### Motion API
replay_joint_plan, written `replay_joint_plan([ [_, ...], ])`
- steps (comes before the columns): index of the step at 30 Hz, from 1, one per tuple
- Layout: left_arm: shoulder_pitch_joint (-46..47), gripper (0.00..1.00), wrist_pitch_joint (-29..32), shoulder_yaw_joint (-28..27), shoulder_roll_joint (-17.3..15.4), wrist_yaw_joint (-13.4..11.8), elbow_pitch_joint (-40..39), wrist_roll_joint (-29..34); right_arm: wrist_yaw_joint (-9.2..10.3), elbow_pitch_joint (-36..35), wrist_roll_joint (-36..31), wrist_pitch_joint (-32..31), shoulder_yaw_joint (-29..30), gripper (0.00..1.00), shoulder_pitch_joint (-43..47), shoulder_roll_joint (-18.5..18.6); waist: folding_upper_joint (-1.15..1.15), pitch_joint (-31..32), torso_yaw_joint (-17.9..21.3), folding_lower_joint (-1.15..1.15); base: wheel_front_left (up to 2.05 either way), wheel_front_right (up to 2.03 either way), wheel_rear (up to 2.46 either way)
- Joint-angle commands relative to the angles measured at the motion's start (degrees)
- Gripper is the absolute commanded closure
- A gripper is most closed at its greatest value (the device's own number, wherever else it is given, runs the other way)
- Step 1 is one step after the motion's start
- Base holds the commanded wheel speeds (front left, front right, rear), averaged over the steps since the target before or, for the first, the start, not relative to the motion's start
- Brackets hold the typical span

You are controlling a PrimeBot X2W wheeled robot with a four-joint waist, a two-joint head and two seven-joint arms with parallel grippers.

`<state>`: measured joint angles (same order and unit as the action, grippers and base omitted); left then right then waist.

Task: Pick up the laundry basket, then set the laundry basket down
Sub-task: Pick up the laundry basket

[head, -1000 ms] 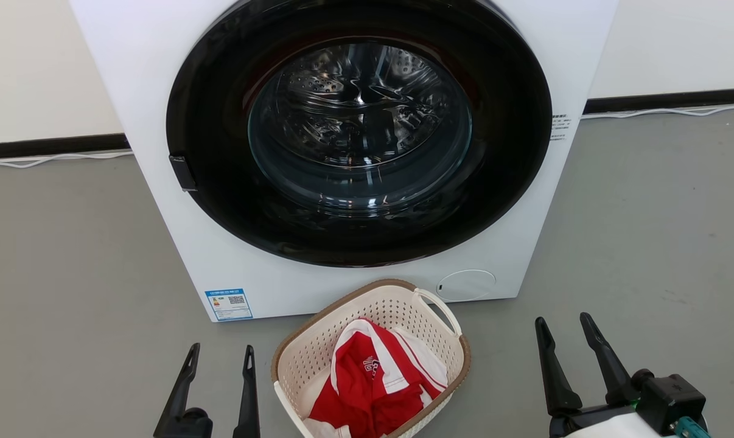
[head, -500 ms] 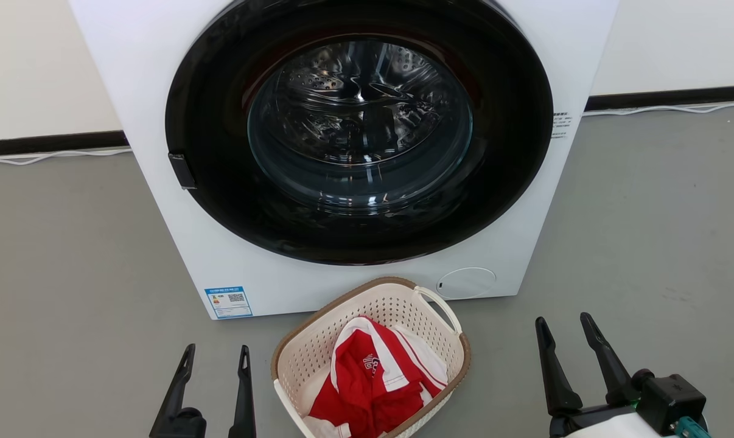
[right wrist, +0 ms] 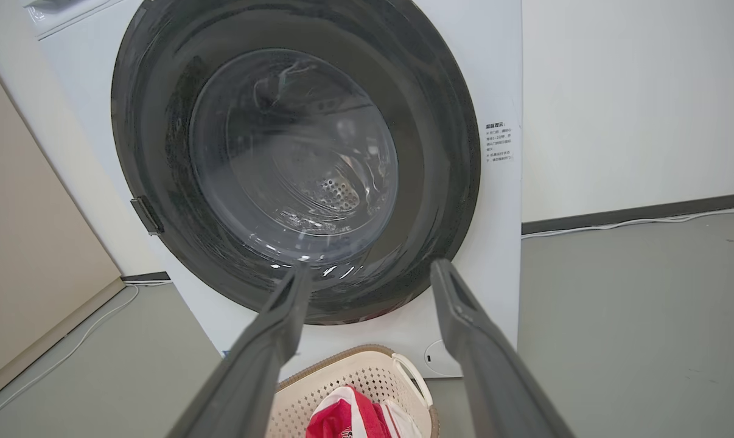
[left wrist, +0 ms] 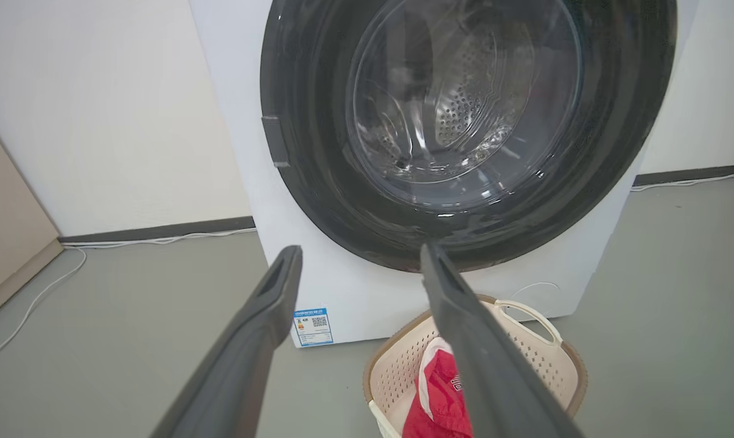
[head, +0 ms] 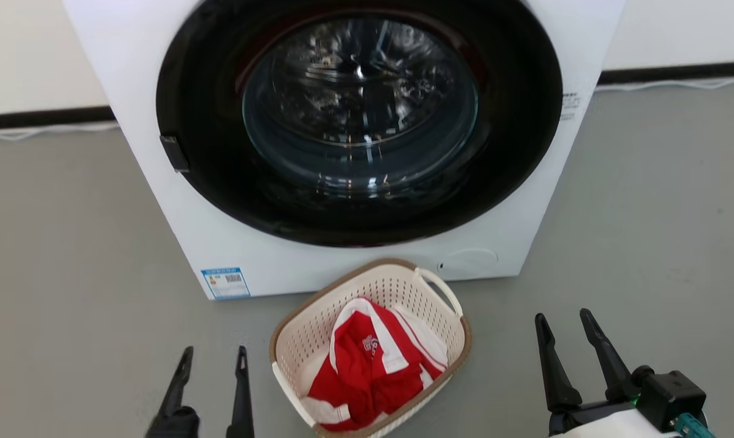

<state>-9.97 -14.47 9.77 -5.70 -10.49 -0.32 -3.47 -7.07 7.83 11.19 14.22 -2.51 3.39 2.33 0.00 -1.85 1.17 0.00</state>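
- Head camera dips since a second ago and the whole scene slides up; nothing on the floor shifts.
- Left gripper (head: 214, 353) low left, fingers spread, empty.
- Right gripper (head: 562, 316) low right, just as wide, empty.
- Laundry basket (head: 309, 344) on the grey floor (head: 69, 274) between them, touching neither, red-and-white jersey (head: 373, 371) inside.
- White washing machine (head: 178, 243) just behind.

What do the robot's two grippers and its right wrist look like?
Both the left gripper and the right gripper have two long, dark, tapering fingers. Behind the right one sit a black boxy housing, a white forearm cover and a teal connector.
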Motion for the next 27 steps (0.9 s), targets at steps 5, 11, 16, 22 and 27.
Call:
replay_joint_plan([
  [5, 4.94, 0.0, -0.52, -3.85, 1.12, 1.97, -0.3, -3.21, -0.42, -1.42, 0.01, 0.78, -0.97, 0.0, -4.65, 0.54, 0.0, -4.98, 0.14, 0.0, 0.0, 0.0, 0.0],
  [11, 9.53, 0.0, -0.52, -5.71, 1.95, 4.63, 3.47, -5.48, -0.42, -1.45, 0.2, 0.78, -0.08, 0.0, -9.31, 0.54, 0.0, -12.44, 0.44, 0.0, 0.0, 0.0, 0.0],
  [16, 17.31, 0.0, -0.52, -7.39, 2.46, 6.51, 11.03, -6.8, -0.42, -1.84, 0.13, 0.78, 0.56, 0.0, -14.95, 0.54, 0.0, -21.09, 0.82, 0.0, 0.0, 0.0, 0.0],
  [22, 26.86, 0.0, -0.52, -9.57, 2.76, 7.16, 21.71, -9.76, -0.42, -2.33, -0.18, 0.78, 0.95, 0.0, -20.46, 0.54, 0.0, -29.34, 0.87, 0.0, 0.0, 0.0, 0.0],
  [27, 33.54, 0.0, -0.52, -9.29, 2.8, 7.16, 30.94, -13.97, -0.42, -3.15, -0.5, 0.78, 1.13, 0.0, -24.33, 0.54, 0.0, -34.99, 0.87, 0.0, 0.0, 0.0, 0.0],
])
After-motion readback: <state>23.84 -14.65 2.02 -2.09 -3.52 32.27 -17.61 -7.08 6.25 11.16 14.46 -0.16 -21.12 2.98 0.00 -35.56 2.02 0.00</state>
